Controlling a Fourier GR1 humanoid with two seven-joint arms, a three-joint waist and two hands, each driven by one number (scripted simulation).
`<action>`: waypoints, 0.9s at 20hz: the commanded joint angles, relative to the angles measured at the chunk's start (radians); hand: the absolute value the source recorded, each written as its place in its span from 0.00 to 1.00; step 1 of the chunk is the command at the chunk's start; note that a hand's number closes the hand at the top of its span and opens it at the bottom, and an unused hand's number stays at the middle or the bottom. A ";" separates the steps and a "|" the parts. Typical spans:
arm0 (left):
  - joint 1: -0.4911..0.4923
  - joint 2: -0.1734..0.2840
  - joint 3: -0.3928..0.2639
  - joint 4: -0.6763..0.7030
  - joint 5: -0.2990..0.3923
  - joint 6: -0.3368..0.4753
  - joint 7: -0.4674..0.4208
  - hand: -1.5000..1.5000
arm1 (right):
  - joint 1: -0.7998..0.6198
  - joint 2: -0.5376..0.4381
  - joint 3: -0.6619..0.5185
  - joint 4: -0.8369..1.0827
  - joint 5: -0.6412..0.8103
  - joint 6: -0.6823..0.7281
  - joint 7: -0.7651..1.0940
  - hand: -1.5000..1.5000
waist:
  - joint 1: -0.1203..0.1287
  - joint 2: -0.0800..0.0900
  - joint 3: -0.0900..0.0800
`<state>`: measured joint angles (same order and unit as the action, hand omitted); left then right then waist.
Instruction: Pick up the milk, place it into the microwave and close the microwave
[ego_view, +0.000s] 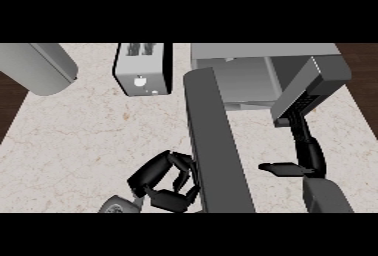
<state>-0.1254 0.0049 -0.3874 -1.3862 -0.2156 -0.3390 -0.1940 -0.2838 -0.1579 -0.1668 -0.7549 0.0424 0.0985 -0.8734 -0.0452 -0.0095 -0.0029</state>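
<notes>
Your microwave (251, 80) stands open with its long door (218, 150) swung toward you, the right hand (299, 150) stretched straight-fingered in front of its mouth, the left hand (166, 182) curled beside the door's outer face, nearer for pushing it; milk unseen, likely inside.
</notes>
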 joint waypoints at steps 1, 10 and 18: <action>-0.047 -0.005 -0.112 0.119 0.052 0.052 -0.020 1.00 | 0.133 0.001 0.021 -0.239 -0.038 0.026 0.091 0.00 | -0.005 0.002 -0.001; -0.171 -0.005 -0.493 0.287 0.132 0.380 -0.066 1.00 | 0.344 -0.056 0.012 -0.602 -0.133 0.107 0.223 0.00 | -0.018 0.010 0.000; -0.327 -0.004 -0.585 0.313 0.400 0.658 -0.040 1.00 | 0.389 -0.128 -0.003 -0.794 -0.260 0.243 0.331 0.00 | -0.062 0.019 -0.002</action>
<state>-0.4017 0.0133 -0.9035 -1.0840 0.0926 0.1979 -0.2285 0.0962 -0.2362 -0.1559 -1.4749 -0.1718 0.2845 -0.5856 -0.0861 0.0053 -0.0035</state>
